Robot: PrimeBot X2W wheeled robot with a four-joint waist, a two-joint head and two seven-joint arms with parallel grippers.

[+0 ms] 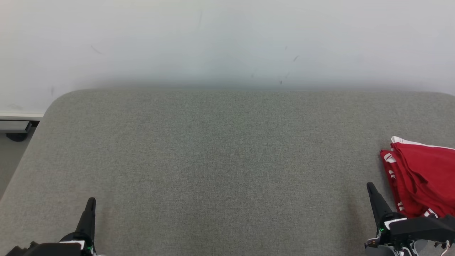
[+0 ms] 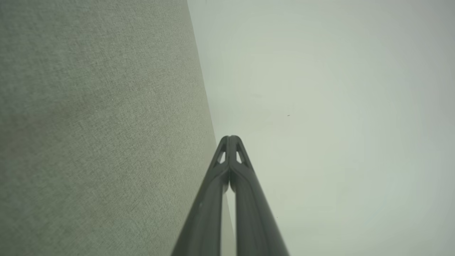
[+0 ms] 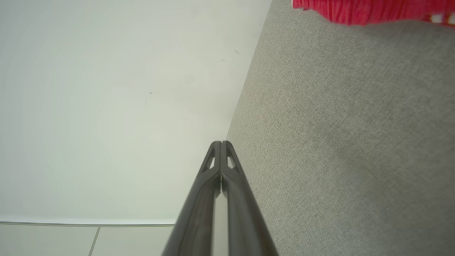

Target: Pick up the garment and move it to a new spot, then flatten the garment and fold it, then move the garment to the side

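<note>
A red garment (image 1: 423,174) with white markings lies folded at the right edge of the grey padded table (image 1: 220,160); its edge also shows in the right wrist view as the garment (image 3: 362,10) at the top. My right gripper (image 1: 370,186) stands shut and empty just left of the garment, not touching it; its tips (image 3: 221,143) meet in the wrist view. At the lower left, my left gripper (image 1: 92,201) is shut with nothing in it, and its fingertips (image 2: 231,138) press together.
A pale wall (image 1: 227,42) rises behind the table's far edge. Beyond the table's left corner there is a strip of floor with a grey fixture (image 1: 14,128) low on the wall.
</note>
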